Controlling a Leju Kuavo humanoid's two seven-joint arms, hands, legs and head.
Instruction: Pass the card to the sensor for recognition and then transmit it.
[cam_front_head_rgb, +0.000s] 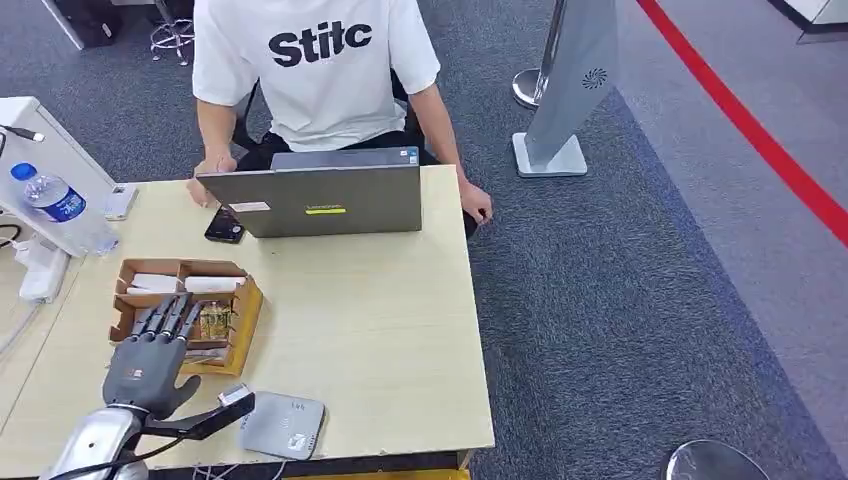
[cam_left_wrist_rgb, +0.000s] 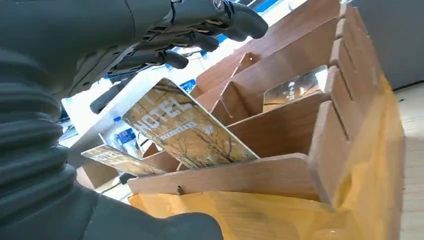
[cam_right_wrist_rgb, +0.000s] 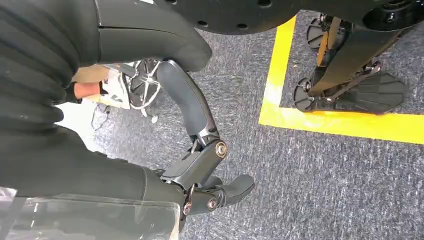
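A wooden card holder (cam_front_head_rgb: 247, 312) stands on the left part of the table (cam_front_head_rgb: 380, 320), with several printed cards upright in its slots. My left hand (cam_front_head_rgb: 150, 358) hovers over its near end, fingers spread and holding nothing. In the left wrist view the fingers (cam_left_wrist_rgb: 200, 35) stretch just above a tree-printed "HOTEL" card (cam_left_wrist_rgb: 187, 127) leaning in a slot of the card holder (cam_left_wrist_rgb: 280, 132); I see no contact. The grey sensor pad (cam_front_head_rgb: 283, 424) lies at the near table edge, to the right of my left wrist. My right hand (cam_right_wrist_rgb: 200, 167) hangs over the carpet, fingers loosely bent around nothing.
A person in a white shirt (cam_front_head_rgb: 320, 60) sits behind a grey laptop (cam_front_head_rgb: 325, 195) at the far table edge. A black phone (cam_front_head_rgb: 224, 226) lies beside it. A water bottle (cam_front_head_rgb: 60, 205) and white equipment stand at the far left. More cards (cam_left_wrist_rgb: 295, 89) fill other slots.
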